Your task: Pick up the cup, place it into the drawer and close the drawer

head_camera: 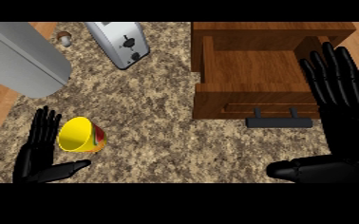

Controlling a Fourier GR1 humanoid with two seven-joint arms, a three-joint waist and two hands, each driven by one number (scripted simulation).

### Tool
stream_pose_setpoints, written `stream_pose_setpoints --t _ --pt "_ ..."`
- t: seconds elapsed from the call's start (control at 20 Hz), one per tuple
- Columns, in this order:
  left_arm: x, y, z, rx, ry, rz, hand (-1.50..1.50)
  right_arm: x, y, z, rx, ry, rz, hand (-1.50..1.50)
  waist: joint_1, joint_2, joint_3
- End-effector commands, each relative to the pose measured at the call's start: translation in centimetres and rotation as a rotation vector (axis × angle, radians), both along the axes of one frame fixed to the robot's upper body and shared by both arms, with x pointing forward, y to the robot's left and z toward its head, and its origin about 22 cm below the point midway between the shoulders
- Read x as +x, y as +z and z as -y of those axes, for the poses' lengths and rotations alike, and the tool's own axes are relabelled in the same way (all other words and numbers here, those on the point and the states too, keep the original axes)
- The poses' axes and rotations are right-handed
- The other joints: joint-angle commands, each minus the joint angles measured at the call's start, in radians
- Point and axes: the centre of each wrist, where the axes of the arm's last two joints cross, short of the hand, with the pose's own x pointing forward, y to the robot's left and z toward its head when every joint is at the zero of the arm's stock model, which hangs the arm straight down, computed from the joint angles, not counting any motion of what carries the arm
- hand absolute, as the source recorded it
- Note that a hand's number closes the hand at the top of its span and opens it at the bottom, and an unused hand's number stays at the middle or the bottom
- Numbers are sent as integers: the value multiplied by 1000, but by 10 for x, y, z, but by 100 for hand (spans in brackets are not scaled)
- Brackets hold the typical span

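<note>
Small yellow cup with a red-and-green patterned side (81,135) stands upright on the speckled granite surface (161,123) at lower left of the frame, mouth facing up. The black left hand (38,154) sits just beside it on its left, fingers (43,128) straight and spread, thumb stretched out under the cup toward the right, holding nothing; whether it touches the cup can't be told. So the cup stands immediately right of the left fingers, inside the fingers-thumb gap. The black right hand (329,123) is well apart at the right edge, fingers straight, empty, overlapping the open brown wooden drawer (245,71) with its dark bar handle (279,122) at upper right. Left hand is clearly nearer; the likely next move is curling around the cup, then carrying it right and up to the drawer. Silver toaster (119,43) upper left, out of the way.
</note>
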Motion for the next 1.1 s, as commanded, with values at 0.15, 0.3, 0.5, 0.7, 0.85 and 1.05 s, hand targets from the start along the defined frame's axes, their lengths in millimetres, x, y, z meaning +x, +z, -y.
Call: stream_pose_setpoints --t 0.15,0.3,0.5,0.7,0.85,1.05 --pt "9 -21 -3 -9 11 -3 -150 -2 3 0 -7 15 -2 -150 0 0 0" --pt "9 -44 1 14 42 -2 -150 5 -4 5 6 4 6 -150 -1 1 0" --pt "6 -39 -10 12 27 -24 -150 5 11 -10 -2 8 5 -150 1 0 0" --pt "8 -60 -23 -12 21 -26 -150 -4 -12 -4 17 6 1 -150 -5 1 0" --pt "18 -49 -10 0 -6 -5 -150 -5 15 11 -14 20 -8 -150 -2 0 0" --pt "22 -59 -13 -37 -20 -3 -150 -6 11 -8 11 7 -14 -150 -2 0 0"
